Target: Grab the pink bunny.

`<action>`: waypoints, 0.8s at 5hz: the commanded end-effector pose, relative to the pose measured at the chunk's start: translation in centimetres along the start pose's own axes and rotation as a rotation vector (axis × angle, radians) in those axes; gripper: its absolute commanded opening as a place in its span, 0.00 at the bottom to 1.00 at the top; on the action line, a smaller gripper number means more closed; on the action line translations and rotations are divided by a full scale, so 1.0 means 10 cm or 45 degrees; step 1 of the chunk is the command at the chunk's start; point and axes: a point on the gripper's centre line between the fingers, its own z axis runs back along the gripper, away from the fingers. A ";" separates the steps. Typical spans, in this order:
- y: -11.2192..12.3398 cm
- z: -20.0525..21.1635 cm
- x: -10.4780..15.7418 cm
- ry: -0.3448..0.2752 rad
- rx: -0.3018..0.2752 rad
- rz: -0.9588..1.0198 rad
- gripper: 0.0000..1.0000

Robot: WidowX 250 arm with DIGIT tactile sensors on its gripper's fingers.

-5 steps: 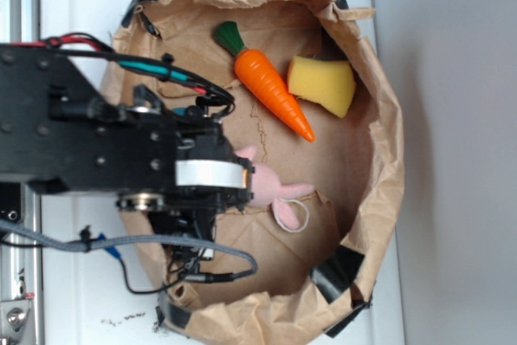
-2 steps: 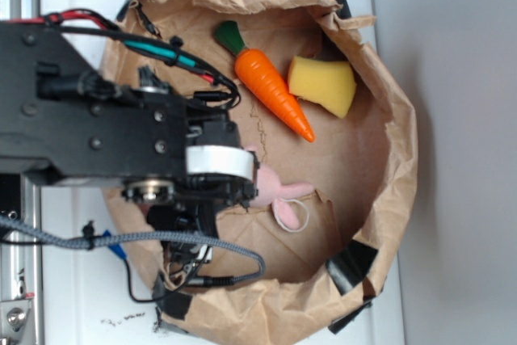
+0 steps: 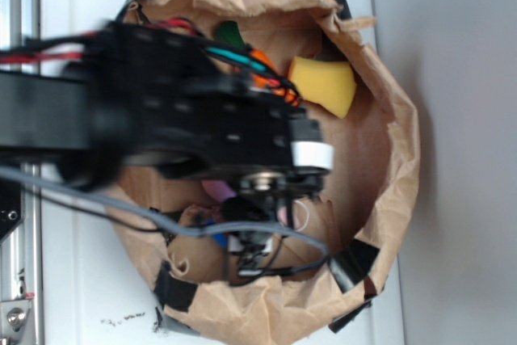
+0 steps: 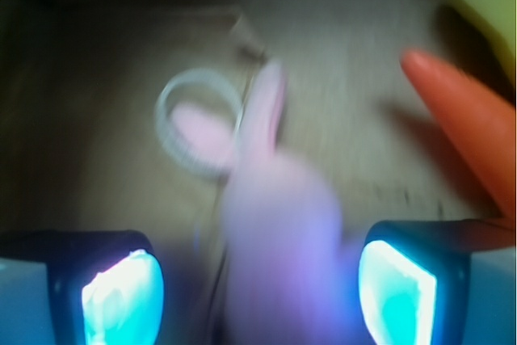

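Observation:
In the wrist view the pink bunny [image 4: 279,224] lies blurred on the brown paper floor, body nearest me and ears pointing away. One ear lies inside its thin white loop [image 4: 198,123]. My gripper [image 4: 260,292] is open just above it. Its two lit fingertips [image 4: 121,296] stand on either side of the body, with a gap on each side. In the exterior view my black arm [image 3: 202,119] covers most of the bunny. Only a pink patch [image 3: 216,191] and part of the loop [image 3: 304,214] show.
A crumpled brown paper bag [image 3: 397,143] walls in the work area on a white tabletop [image 3: 81,6]. An orange carrot [image 4: 468,119] lies to the right of the bunny. A yellow sponge [image 3: 325,85] sits beyond the carrot, near the bag's far wall.
My arm has swung right and further into the bag, now blurred and covering the bunny and most of the carrot. The bag has shifted slightly.

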 end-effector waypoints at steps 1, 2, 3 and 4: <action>0.12 -0.26 0.12 -0.128 0.076 -0.039 0.96; 0.13 -0.35 0.13 -0.139 0.101 -0.034 0.00; 0.07 -0.08 0.21 -0.170 0.048 0.017 0.00; 0.09 0.30 0.26 -0.170 -0.025 0.080 0.00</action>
